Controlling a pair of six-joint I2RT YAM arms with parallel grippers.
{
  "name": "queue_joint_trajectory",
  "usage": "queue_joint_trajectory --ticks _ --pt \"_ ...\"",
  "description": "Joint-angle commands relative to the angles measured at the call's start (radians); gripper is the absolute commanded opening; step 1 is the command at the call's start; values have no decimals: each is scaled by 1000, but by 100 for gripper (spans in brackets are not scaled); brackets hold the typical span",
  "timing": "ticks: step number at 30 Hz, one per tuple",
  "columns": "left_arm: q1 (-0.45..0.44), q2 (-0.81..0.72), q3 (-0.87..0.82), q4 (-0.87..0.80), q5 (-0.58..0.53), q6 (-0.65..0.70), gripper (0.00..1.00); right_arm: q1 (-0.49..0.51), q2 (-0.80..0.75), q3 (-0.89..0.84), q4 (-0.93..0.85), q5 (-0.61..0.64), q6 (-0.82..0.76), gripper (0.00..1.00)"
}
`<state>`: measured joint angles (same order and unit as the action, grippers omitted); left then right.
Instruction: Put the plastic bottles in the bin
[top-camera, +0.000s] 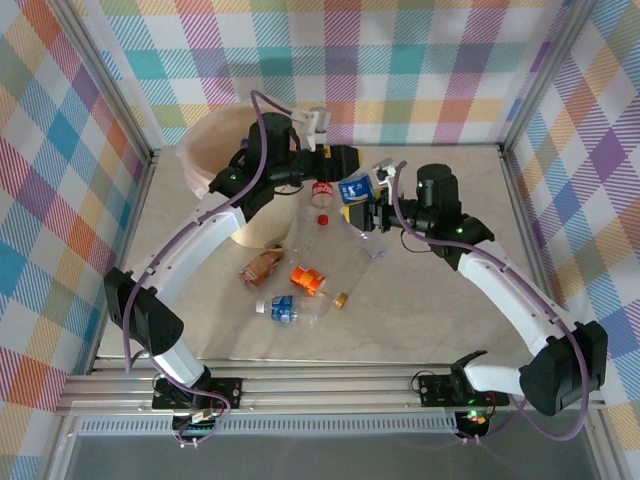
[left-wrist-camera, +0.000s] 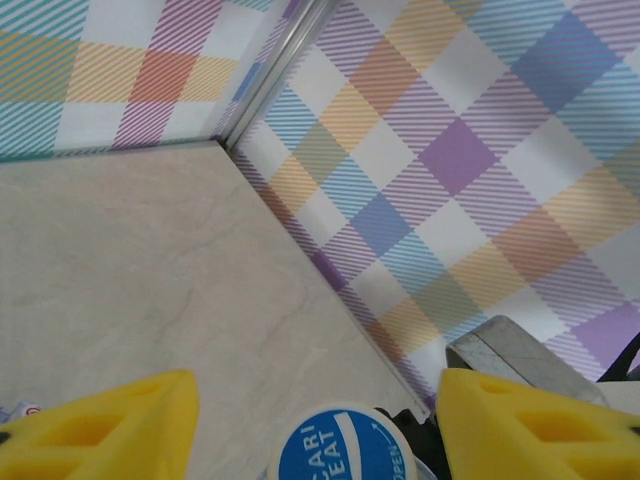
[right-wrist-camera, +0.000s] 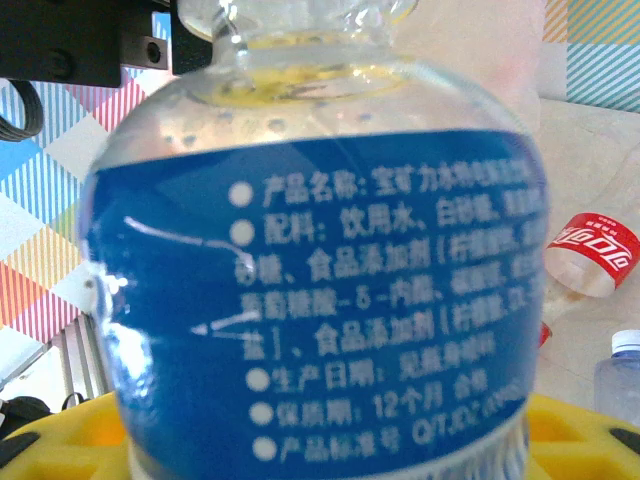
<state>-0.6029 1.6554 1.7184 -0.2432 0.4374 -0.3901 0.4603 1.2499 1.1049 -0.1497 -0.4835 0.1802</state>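
My right gripper (top-camera: 372, 212) (right-wrist-camera: 330, 445) is shut on a clear bottle with a blue label (top-camera: 355, 188) (right-wrist-camera: 320, 300) and holds it up over the table's middle. The bottle's blue cap (left-wrist-camera: 340, 450) sits between the wide-apart yellow fingers of my open left gripper (top-camera: 350, 172) (left-wrist-camera: 318, 388), without touching either one. The cream bin (top-camera: 205, 160) stands at the back left, under the left arm. Other bottles lie on the table: a red-labelled one (top-camera: 320, 192) (right-wrist-camera: 592, 250), a clear one (top-camera: 300, 235), a brown crushed one (top-camera: 262, 265), an orange one (top-camera: 308, 280) and a small blue-labelled one (top-camera: 285, 308).
Another clear bottle (top-camera: 366, 243) lies just below my right gripper. A small gold cap (top-camera: 342, 297) rests near the front bottles. Checked cloth walls on metal frame posts (top-camera: 510, 170) close the table at the back and sides. A white-capped bottle lies at the front, left of the middle.
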Motion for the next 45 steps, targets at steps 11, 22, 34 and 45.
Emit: queue_joint_trajectory --ticks 11,22,34,45 --pt "-18 6 26 -26 39 25 24 18 22 46 54 22 16 53" --pt "-17 -34 27 -83 -78 78 0 20 22 55 36 33 23 75" --pt "103 -32 195 -133 -221 168 0 20 -44 41 21 54 56 100" --pt "264 -44 308 -189 -340 229 0 18 34 138 -98 255 130 100"
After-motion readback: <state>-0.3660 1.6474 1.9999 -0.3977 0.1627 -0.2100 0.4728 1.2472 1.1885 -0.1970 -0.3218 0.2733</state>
